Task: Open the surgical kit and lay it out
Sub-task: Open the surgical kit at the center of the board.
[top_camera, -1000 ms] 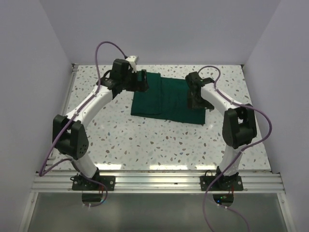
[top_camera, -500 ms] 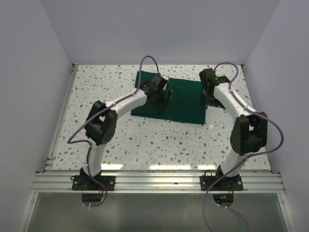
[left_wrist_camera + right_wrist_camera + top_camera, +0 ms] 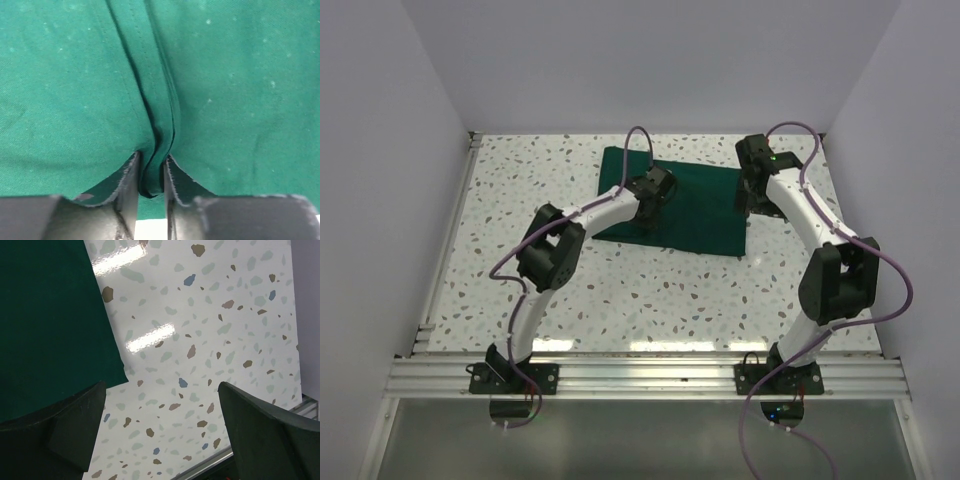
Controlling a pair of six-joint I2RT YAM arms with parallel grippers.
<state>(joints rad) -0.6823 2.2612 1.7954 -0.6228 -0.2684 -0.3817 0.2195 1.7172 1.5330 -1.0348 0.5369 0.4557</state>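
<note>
The surgical kit (image 3: 705,215) is a dark green cloth bundle lying folded at the back middle of the speckled table; its contents are hidden. My left gripper (image 3: 648,212) is down on the bundle's left half. In the left wrist view the gripper (image 3: 151,162) is shut on a raised fold of the green cloth (image 3: 157,115), pinched between its fingertips. My right gripper (image 3: 751,203) hovers at the bundle's right edge. In the right wrist view it (image 3: 162,386) is open over bare table, with the cloth's corner (image 3: 50,315) at its left finger.
White walls close in the table (image 3: 620,290) on the left, back and right. An aluminium rail (image 3: 650,375) runs along the near edge by the arm bases. Purple cables loop above both arms.
My left arm swung from the cloth's far left corner to its middle-left and closed on a fold. My right gripper shifted right, to the cloth's right edge, staying open.
</note>
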